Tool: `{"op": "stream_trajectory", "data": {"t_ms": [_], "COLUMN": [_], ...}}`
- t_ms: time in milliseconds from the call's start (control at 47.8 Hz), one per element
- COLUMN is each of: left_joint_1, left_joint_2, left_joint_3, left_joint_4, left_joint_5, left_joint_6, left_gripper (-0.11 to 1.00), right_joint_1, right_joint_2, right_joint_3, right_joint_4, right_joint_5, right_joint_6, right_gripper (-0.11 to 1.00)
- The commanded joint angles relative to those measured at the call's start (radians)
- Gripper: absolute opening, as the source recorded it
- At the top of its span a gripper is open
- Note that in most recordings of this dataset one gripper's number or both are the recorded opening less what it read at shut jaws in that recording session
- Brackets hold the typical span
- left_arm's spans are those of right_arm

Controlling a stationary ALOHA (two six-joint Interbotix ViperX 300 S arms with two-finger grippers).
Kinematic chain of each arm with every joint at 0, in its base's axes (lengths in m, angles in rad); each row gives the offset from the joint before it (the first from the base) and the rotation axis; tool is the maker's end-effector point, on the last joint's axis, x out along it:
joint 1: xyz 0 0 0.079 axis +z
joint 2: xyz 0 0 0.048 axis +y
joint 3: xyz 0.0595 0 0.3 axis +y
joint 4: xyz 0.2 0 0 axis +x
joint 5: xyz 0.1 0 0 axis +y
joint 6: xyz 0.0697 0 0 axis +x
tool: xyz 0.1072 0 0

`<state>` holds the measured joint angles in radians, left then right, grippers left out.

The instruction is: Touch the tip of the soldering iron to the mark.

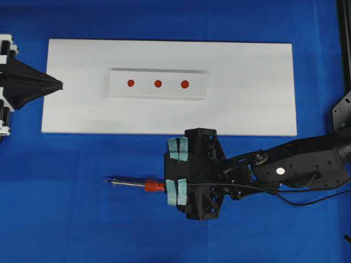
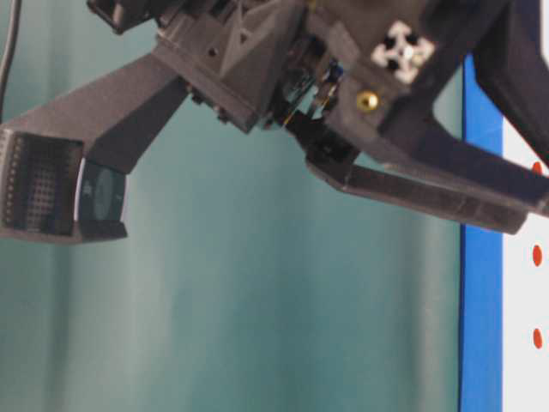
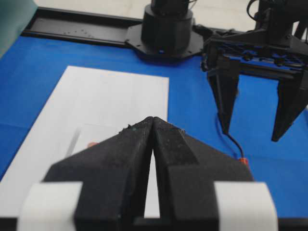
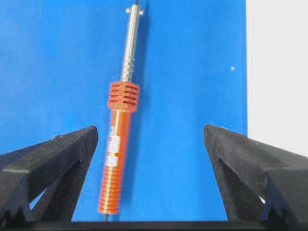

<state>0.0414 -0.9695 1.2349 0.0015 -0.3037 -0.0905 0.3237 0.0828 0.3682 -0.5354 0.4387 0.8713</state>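
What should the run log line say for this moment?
right gripper: open above soldering iron | iron: lying on blue cloth | left gripper: shut, idle | mark: untouched

Both arms are matte black, kinda 3D-printed looking. The right tool [image 1: 176, 171] has pale teal tape wrapped on its wedge-shaped fingers [image 1: 177, 148], a thin black cable along the arm and a white round sticker. The left tool [image 3: 153, 126] has white tape bands.
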Motion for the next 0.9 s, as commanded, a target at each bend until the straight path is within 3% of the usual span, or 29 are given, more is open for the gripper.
{"op": "stream_trajectory", "data": {"t_ms": [0,293,461,670,880], "left_joint_1": [-0.002,-0.002,-0.002,-0.002,-0.002], "left_joint_2": [0.005,0.005,0.005,0.005,0.005], "left_joint_3": [-0.011,-0.011,-0.009,-0.011,-0.009], "left_joint_4": [0.000,0.000,0.000,0.000,0.000], "left_joint_5": [-0.005,-0.005,-0.005,-0.005,-0.003], "left_joint_6": [-0.002,-0.002,-0.002,-0.002,-0.002], "left_gripper": [0.00,0.00,0.00,0.00,0.00], "right_joint_1": [-0.028,-0.222,-0.324,-0.345,-0.342], "right_joint_2": [-0.032,-0.067,-0.083,-0.133,-0.308], "right_joint_3": [-0.012,0.011,0.031,0.078,0.181], "right_joint_4": [-0.018,-0.023,-0.020,-0.020,-0.021], "right_joint_5": [0.000,-0.005,-0.046,-0.089,-0.103], "right_joint_6": [-0.003,-0.124,-0.160,-0.166,-0.167], "right_gripper": [0.92,0.92,0.92,0.92,0.92]}}
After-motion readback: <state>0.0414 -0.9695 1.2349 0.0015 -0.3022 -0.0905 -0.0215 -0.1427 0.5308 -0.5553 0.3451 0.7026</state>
